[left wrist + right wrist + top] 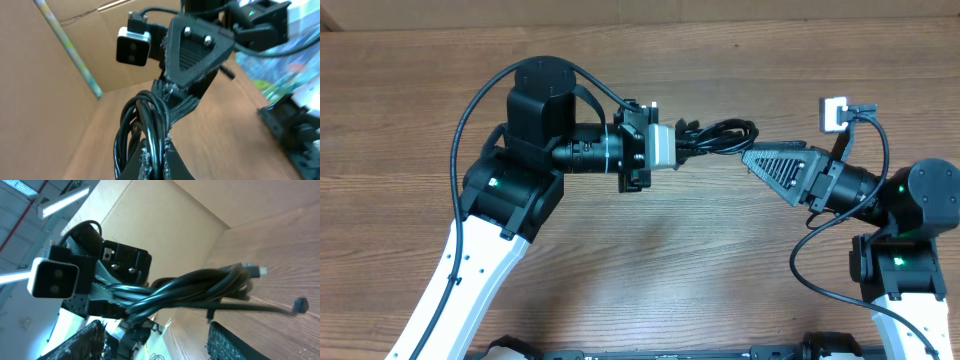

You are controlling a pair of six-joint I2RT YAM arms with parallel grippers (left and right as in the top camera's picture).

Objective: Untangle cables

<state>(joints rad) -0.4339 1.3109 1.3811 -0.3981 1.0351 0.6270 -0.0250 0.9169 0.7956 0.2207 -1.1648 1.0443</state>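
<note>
A bundle of black cables (725,135) hangs in the air above the wooden table, between the two arms. My left gripper (682,143) is shut on the bundle's left end; in the left wrist view the cables (150,117) run up out of its closed jaws (156,161). My right gripper (752,158) is open, with its tips just below the bundle's right end. In the right wrist view the cables (200,287) cross above the gap between its spread fingers (157,340). Loose plug ends (257,271) stick out to the right.
A cardboard wall (640,10) runs along the back edge of the table (650,270). The right arm's own black cable (805,260) loops out beside its base. The right gripper (195,50) fills the centre of the left wrist view.
</note>
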